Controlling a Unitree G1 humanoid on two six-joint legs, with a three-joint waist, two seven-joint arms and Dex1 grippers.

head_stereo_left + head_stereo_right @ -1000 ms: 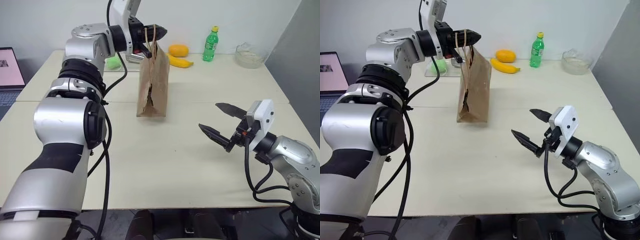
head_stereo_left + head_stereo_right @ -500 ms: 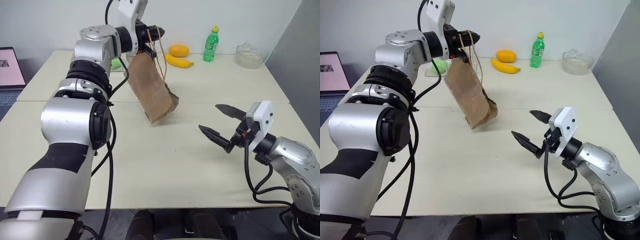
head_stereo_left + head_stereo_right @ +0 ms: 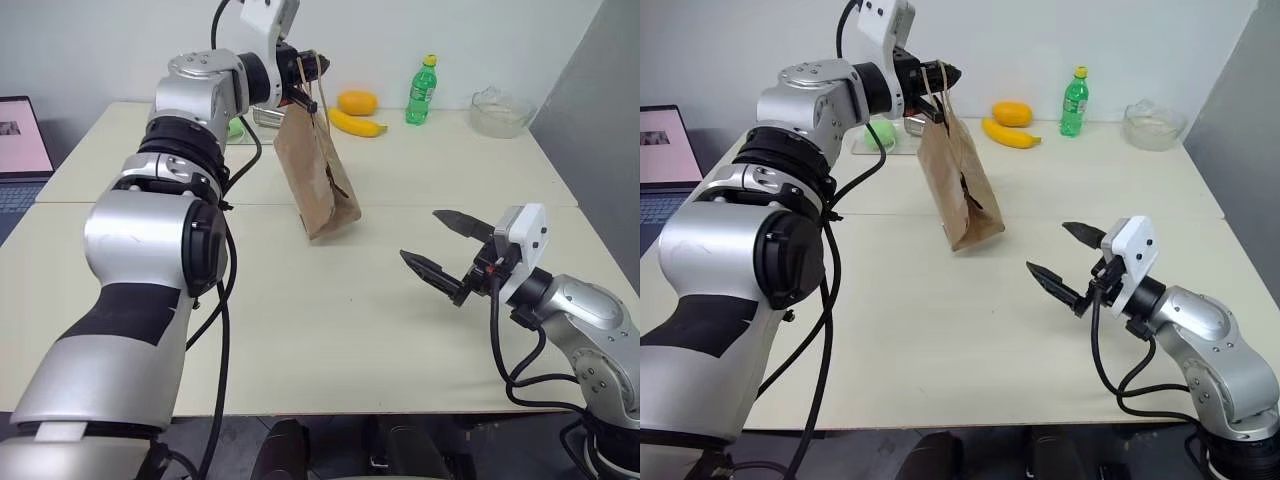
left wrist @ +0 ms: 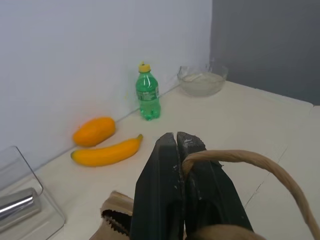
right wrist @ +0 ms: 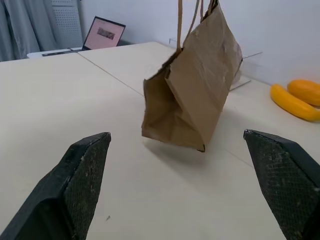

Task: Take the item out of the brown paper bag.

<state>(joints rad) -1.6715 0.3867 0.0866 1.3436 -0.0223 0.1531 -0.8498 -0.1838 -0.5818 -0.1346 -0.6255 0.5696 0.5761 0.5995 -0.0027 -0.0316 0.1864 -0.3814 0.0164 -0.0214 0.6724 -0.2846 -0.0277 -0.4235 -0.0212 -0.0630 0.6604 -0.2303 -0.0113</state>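
I have the left gripper [image 3: 318, 64] raised at the far side of the table [image 3: 400, 330], its two black fingers [image 4: 176, 190] pressed tight together and clamped on a tan cord handle [image 4: 260, 165] of the brown paper bag [image 3: 318, 178]. The bag hangs from that handle, tilted, with its top toward the far left and its bottom swung out toward the right. In my right wrist view its lower edge looks lifted just clear of the tabletop, with a shadow under it, though I cannot be sure whether one corner touches. The item itself I cannot make out; the bag's creased sides hide whatever is inside.

My right gripper [image 3: 447, 250] is held well above the near right part of the table, pointing left toward the bag but well apart from it. Its fingers [image 5: 82, 175] are spread wide and hold nothing.

Along the far edge I see an orange fruit [image 3: 357, 101] with a banana [image 3: 357, 123] just in front of it, and a green bottle [image 3: 422, 90] with a yellow cap to their right. Farther right stands a clear glass bowl [image 3: 497, 111]. A green ball [image 3: 232, 127] shows behind my left arm, beside a clear plastic tray [image 4: 25, 200]. A laptop [image 3: 22, 140] sits open at the far left.
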